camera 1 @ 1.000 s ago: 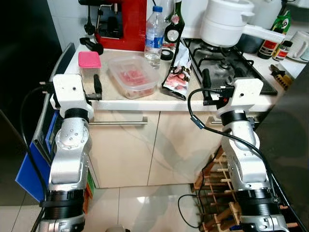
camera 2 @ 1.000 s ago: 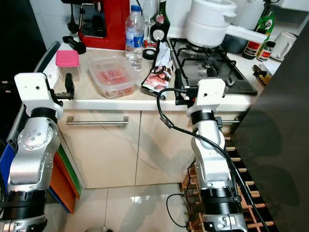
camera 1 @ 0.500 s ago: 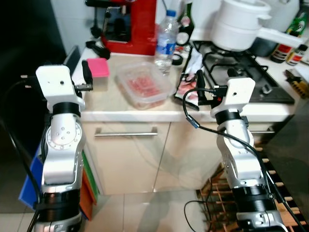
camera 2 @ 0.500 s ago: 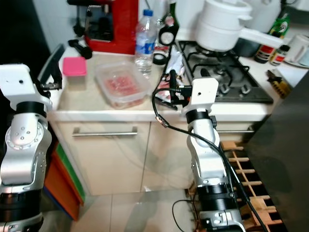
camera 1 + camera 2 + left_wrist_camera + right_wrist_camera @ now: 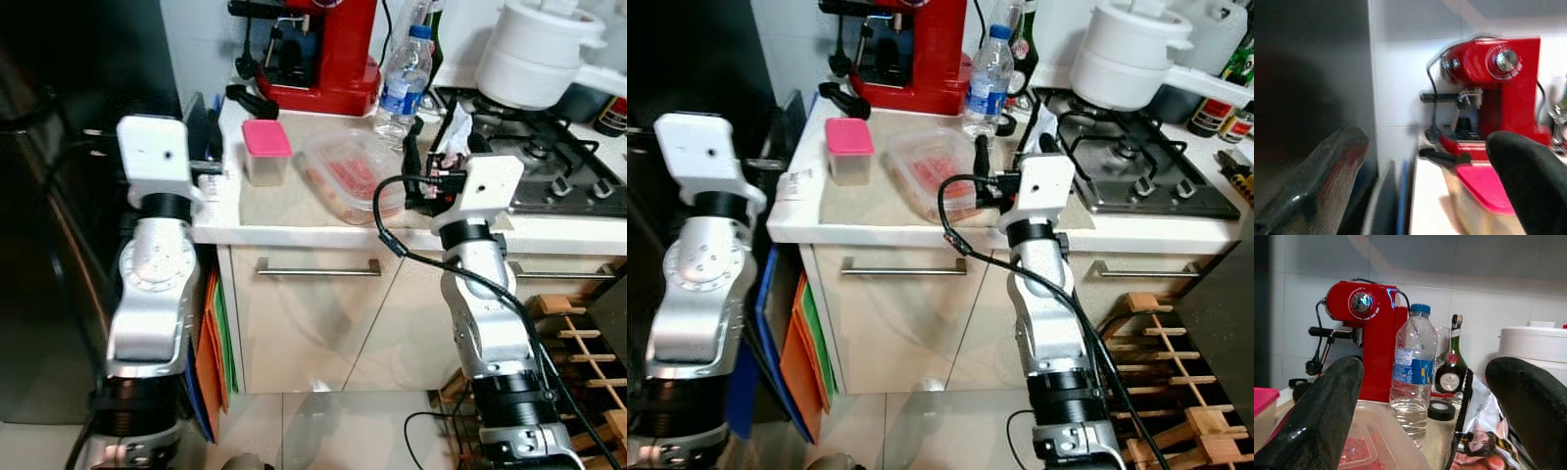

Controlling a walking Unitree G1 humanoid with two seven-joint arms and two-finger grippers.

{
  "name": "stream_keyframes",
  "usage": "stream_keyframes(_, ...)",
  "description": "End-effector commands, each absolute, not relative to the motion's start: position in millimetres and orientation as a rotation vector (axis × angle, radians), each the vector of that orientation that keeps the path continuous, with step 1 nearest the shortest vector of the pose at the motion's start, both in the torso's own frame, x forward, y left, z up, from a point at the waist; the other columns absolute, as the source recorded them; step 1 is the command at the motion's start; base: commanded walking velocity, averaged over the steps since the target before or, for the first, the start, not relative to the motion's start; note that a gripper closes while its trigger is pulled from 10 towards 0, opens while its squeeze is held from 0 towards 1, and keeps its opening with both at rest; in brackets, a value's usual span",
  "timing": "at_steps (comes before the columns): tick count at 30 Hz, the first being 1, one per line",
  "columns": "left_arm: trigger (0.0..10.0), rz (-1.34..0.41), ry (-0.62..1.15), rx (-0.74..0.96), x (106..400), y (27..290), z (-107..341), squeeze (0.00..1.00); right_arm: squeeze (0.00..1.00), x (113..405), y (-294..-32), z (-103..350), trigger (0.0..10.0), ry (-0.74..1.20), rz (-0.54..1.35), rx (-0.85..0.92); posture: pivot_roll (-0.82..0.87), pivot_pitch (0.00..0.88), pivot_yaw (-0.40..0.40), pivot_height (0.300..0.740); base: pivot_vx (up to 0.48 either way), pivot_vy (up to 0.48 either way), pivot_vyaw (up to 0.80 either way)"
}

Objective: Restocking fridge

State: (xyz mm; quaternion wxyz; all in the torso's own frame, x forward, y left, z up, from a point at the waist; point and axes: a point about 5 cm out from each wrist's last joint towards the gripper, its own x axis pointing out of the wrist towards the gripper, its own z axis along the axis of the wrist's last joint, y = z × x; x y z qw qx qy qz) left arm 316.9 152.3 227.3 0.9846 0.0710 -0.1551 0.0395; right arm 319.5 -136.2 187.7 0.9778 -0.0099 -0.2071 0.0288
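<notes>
The clear tub [image 5: 353, 181] lies lengthwise diagonally on the worktop [image 5: 294, 211]; beside it, both end effectors [image 5: 1009, 162] [image 5: 201, 147] gape wide, empty.

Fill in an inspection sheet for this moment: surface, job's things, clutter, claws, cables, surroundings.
Surface: beige counter above a drawer with a bar handle.
Job's things: pink-lidded tub; clear container of pink food; water bottle; snack packet.
Clutter: red coffee machine; tape roll; white pot on the hob.
Claws: left claw open, facing the counter's end; right claw open at the snack packet.
Cables: black cable looping off the right wrist.
Surroundings: wooden rack; folders beside the cabinet.
</notes>
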Motion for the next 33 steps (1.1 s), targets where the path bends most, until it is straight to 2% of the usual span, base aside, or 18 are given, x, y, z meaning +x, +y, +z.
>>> stream_keyframes(1, 10.0, 0.057, -0.271, 0.132, 321, 148, 224, 0.00, 0.00, 319, -143, 189, 10.0, -0.426, 0.031, -0.037, 0.12, 0.000, -0.050, 0.740, 0.000, 0.000, 0.00)
stream_keyframes(2, 10.0, 0.050, -0.193, 0.080, 330, 139, 219, 0.00, 0.00, 318, -143, 190, 10.0, -0.429, 0.033, -0.037, 0.11, 0.000, -0.053, 0.740, 0.000, 0.000, 0.00)
stream_keyframes(7, 10.0, 0.014, -0.110, 0.030, 342, 119, 211, 0.00, 0.00, 317, -144, 194, 10.0, -0.440, 0.035, -0.048, 0.08, 0.000, -0.055, 0.740, 0.000, 0.000, 0.00)
stream_keyframes(13, 10.0, 0.003, -0.130, 0.056, 346, 117, 210, 0.00, 0.00, 313, -151, 195, 10.0, -0.438, 0.020, -0.066, 0.05, 0.000, -0.052, 0.740, 0.000, 0.000, 0.00)
stream_keyframes(16, 10.0, -0.033, -0.330, 0.164, 326, 129, 228, 0.00, 0.00, 311, -157, 193, 10.0, -0.427, -0.005, -0.068, 0.06, 0.000, -0.049, 0.740, 0.000, 0.000, 0.00)
stream_keyframes(19, 10.0, -0.051, -0.377, 0.209, 319, 131, 232, 0.00, 0.00, 311, -158, 193, 10.0, -0.427, -0.011, -0.068, 0.06, 0.000, -0.049, 0.740, 0.000, 0.000, 0.00)
stream_keyframes(20, 10.0, -0.064, -0.416, 0.221, 298, 144, 238, 0.00, 0.00, 313, -161, 197, 10.0, -0.447, -0.042, -0.070, 0.08, 0.000, -0.044, 0.740, 0.000, 0.000, 0.00)
stream_keyframes(23, 10.0, -0.069, -0.406, 0.210, 292, 148, 239, 0.00, 0.00, 315, -163, 200, 10.0, -0.456, -0.067, -0.072, 0.08, 0.000, -0.044, 0.740, 0.000, 0.000, 0.00)
stream_keyframes(26, 10.0, -0.155, -0.375, 0.212, 294, 129, 234, 0.00, 0.00, 335, -172, 203, 10.0, -0.371, -0.146, 0.032, 0.10, 0.000, -0.048, 0.740, 0.000, 0.000, 0.00)
stream_keyframes(32, 10.0, -0.241, -0.362, 0.195, 289, 115, 220, 0.00, 0.00, 343, -171, 218, 10.0, -0.400, -0.132, 0.062, 0.10, 0.000, -0.044, 0.740, 0.000, 0.000, 0.00)
stream_keyframes(33, 10.0, -0.204, -0.327, 0.107, 291, 119, 216, 0.00, 0.00, 344, -165, 217, 10.0, -0.403, -0.115, 0.065, 0.11, 0.000, -0.040, 0.740, 0.285, -0.382, 0.00)
